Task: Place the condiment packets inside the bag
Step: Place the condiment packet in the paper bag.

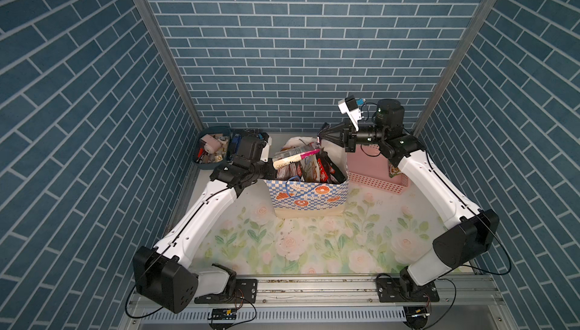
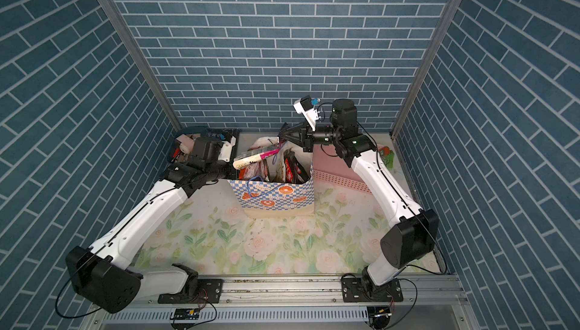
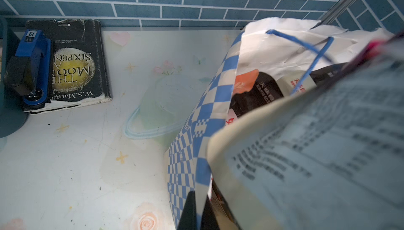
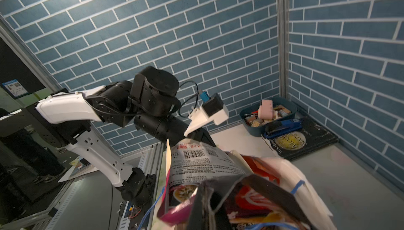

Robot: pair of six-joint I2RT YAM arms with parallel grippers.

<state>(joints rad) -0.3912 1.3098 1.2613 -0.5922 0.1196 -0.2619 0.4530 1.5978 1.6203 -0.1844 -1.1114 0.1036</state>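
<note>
1. A floral-print sheet covers the surface (image 1: 298,243).
2. Blue brick-pattern walls (image 1: 282,46) close it in at the back and on both sides.
3. A dark blue tray (image 4: 255,131) sits in the back left corner, filled with small stationery bits and a pink block (image 4: 266,110).
4. A worn black book (image 3: 74,65), titled "The Moon and Sixpence", lies flat against the back wall just beside the tray.
5. A blue stapler (image 3: 37,54) rests on the book, along the edge nearest the tray.
6. A pink slotted basket (image 1: 376,184) stands at the back right.
7. A metal rail (image 1: 314,286) runs along the front edge.
</note>
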